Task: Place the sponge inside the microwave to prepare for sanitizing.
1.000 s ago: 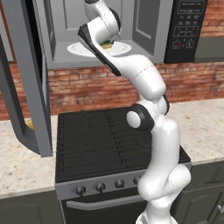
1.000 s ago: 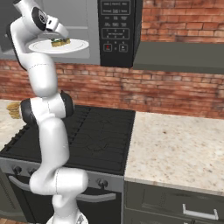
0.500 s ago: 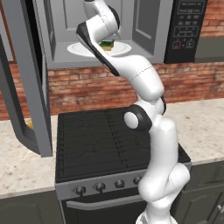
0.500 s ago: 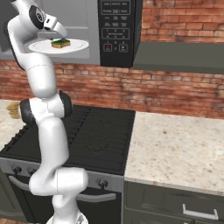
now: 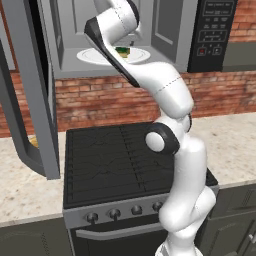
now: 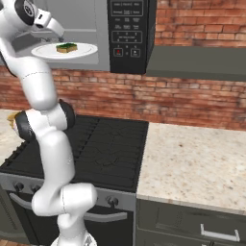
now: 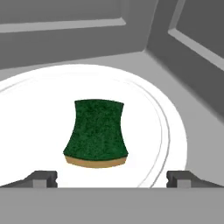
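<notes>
The sponge (image 7: 96, 132), dark green on top with a yellow layer at its near edge, lies flat on the white round plate (image 7: 35, 100) inside the microwave (image 5: 70, 25). My gripper (image 7: 113, 179) is open, one fingertip low on each side of the sponge, and touches nothing. From the left base the sponge (image 5: 123, 50) peeks out on the plate (image 5: 92, 56) behind my arm. From the right base the sponge (image 6: 67, 47) rests on the plate (image 6: 85, 51), with my hand just above and to its left.
The microwave door (image 5: 27, 95) hangs open to the left, reaching down toward the counter. Its black button panel (image 6: 126, 33) is to the right of the cavity. A black stove (image 5: 110, 160) lies below. A tan object (image 5: 33, 142) sits on the left counter.
My hand has drawn back and up from the sponge, which now lies free on the plate. The sponge and plate have stayed put.
</notes>
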You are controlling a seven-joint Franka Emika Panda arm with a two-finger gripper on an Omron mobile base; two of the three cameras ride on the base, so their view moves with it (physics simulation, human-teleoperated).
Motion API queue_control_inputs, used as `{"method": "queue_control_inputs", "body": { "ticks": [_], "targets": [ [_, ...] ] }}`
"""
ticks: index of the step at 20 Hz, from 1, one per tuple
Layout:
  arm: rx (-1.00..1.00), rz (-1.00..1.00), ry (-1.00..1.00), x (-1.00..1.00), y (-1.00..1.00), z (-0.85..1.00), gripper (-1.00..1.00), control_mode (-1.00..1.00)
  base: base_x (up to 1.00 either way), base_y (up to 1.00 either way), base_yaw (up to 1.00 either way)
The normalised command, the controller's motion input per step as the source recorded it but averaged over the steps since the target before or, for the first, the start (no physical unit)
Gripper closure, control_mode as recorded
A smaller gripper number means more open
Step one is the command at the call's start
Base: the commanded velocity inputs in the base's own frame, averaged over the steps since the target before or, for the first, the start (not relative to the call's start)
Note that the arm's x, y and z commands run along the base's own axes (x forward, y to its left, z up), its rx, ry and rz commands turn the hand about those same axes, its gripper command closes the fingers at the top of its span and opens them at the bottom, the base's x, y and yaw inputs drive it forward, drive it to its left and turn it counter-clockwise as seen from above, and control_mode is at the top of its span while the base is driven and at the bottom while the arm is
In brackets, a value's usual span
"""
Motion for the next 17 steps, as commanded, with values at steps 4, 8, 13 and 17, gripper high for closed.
{"method": "queue_control_inputs", "body": {
  "ticks": [4, 8, 13, 17],
  "targets": [
    [-0.05, 0.00, -0.23, -0.96, -0.04, -0.04, -1.00, -1.00, 0.00, 0.00, 0.00],
    [-0.07, 0.00, -0.18, -1.00, -0.08, 0.00, -1.00, -1.00, 0.00, 0.00, 0.00],
    [-0.10, 0.00, -0.05, -0.99, -0.07, 0.00, -1.00, -1.00, 0.00, 0.00, 0.00],
    [-0.11, 0.00, 0.01, -0.79, -0.26, -0.05, -1.00, -1.00, 0.00, 0.00, 0.00]
  ]
}}
